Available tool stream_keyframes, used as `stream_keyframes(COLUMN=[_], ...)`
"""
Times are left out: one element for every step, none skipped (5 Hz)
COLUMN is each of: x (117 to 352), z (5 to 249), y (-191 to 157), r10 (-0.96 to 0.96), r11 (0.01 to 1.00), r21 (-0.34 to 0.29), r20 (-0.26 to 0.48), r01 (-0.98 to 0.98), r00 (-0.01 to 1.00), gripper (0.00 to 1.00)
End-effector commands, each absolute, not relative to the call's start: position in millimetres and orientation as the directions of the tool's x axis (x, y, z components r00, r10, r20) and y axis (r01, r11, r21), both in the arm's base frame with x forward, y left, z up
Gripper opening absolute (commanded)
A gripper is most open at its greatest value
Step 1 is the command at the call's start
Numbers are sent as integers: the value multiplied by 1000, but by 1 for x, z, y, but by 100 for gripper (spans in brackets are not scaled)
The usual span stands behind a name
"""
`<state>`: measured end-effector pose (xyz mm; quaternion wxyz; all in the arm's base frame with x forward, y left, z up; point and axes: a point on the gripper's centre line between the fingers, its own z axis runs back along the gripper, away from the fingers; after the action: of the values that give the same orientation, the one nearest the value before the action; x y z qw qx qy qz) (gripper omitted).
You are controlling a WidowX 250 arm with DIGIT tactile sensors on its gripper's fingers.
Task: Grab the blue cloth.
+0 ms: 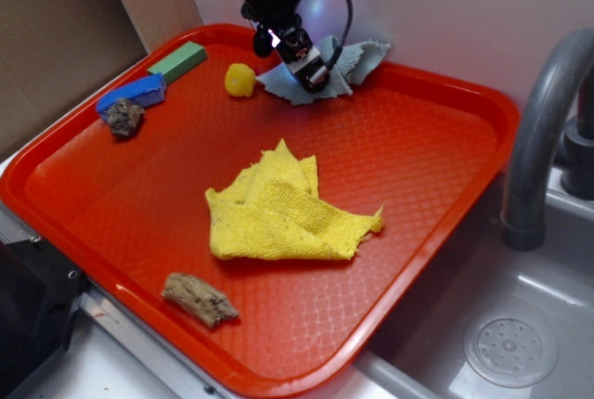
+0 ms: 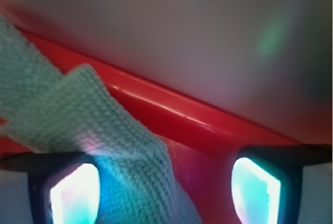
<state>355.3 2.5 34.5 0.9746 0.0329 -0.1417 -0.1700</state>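
Reaching down from the far edge of the scene in the exterior view, the gripper (image 1: pixel 306 63) sits on top of the blue cloth (image 1: pixel 357 63), which lies crumpled at the far side of the red tray (image 1: pixel 436 167), against the tray's far rim and close to the white wall (image 1: pixel 445 9). From this angle I cannot tell how far apart the fingers stand. Just left of the cloth is a small yellow ball (image 1: pixel 239 80). Further left, at the tray's far-left corner, a green block (image 1: pixel 178 62) lies end to end with a blue block (image 1: pixel 135 93), and a grey stone (image 1: pixel 122 116) touches the blue block's near side. A yellow cloth (image 1: pixel 283 209) is spread in folds at the tray's middle, well apart from the blue one. A brown piece of wood (image 1: pixel 200 299) lies near the tray's near rim. To the right, a grey faucet (image 1: pixel 543 130) rises over a sink (image 1: pixel 510 348).

The wrist view is blurred and tinted by glare. The gripper (image 2: pixel 165 193) shows two dark fingers (image 2: pixel 257 182) at the bottom edge, set wide apart. The blue cloth (image 2: pixel 78 114) comes in from the left and drapes down between them, lying against the left finger and apparently short of the right one. Behind it runs the tray's red rim (image 2: pixel 182 114), with the pale wall (image 2: pixel 208 36) above.
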Motion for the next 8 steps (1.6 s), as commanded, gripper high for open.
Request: stream_keyframes(x=[352,339,335,335,340,349,359,363], z=[42,44,38,36,30,29,31,36], y=[-42,-60,-71,-73,-71,-59,-40,-27], r10=[-466,-511,-534,-529,-494,-442,-366,-318], r11=[882,857,845,848,869,897,928,945], r21=[80,97,116,118,101,75,16,-7], r20=[281,274,251,245,231,225,208,209], r01=[464,506,522,517,485,437,372,326], r00=[839,815,808,812,838,868,907,925], gripper=[100,100,100,100,100,0,0,0])
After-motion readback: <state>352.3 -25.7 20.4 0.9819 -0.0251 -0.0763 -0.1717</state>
